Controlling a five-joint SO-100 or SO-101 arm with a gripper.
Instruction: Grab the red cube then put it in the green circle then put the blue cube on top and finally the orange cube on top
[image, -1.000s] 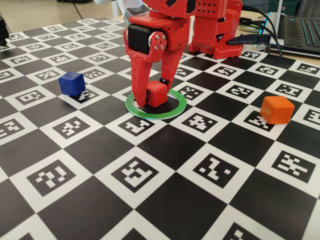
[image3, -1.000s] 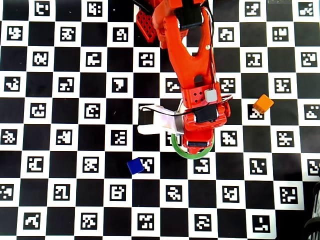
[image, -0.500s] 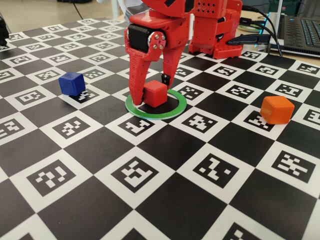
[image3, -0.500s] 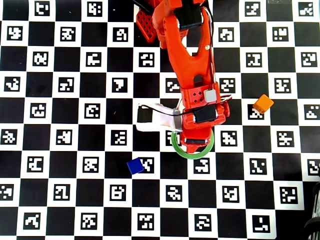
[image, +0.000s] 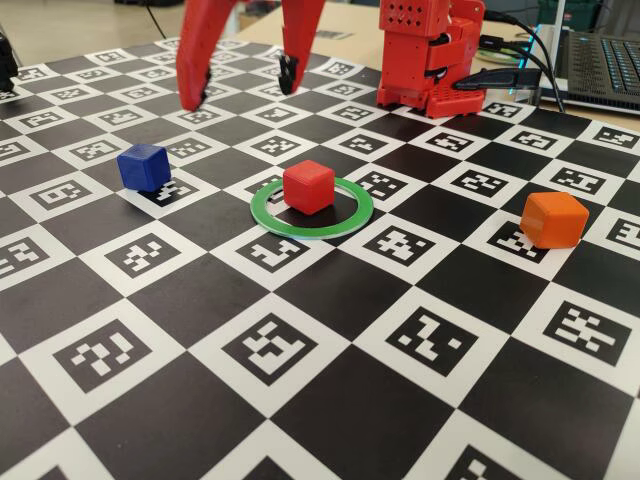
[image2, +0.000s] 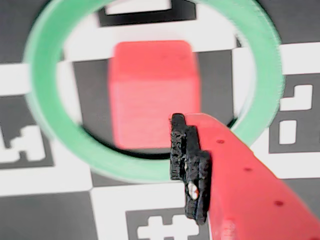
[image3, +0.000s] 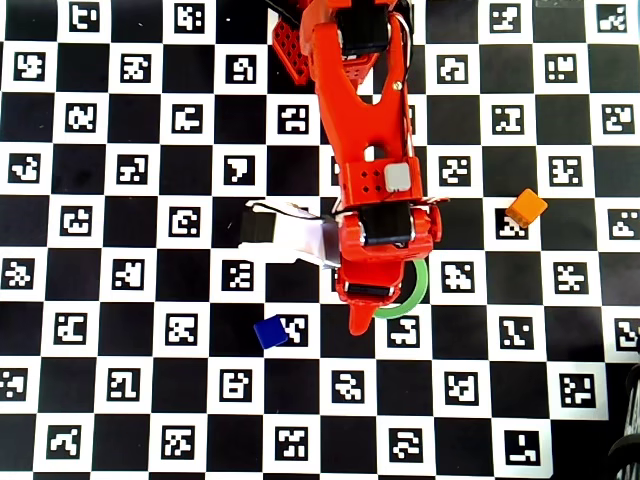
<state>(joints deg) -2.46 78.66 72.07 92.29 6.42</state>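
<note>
Fixed view shows the red cube sitting flat inside the green circle, nothing touching it. Above it, toward 11 o'clock, the end effector hangs well clear with its two fingers spread wide and nothing between them. Blue cube rests on the checkered tabletop out at 9 o'clock from the ring; orange cube lies well apart at 3 o'clock. Wrist view looks straight down on the red cube framed by the ring, with one black-padded fingertip crossing at 5 o'clock.

By my judgement the first placement is done and the blue cube is next. It looks like light, rigid, matte plastic with slightly rounded edges, so it should not deform or slip much. Pinching two opposite flat side faces at mid-height, squared to the fingers, seems the surest hold; a corner grip would likely twist it.
</note>
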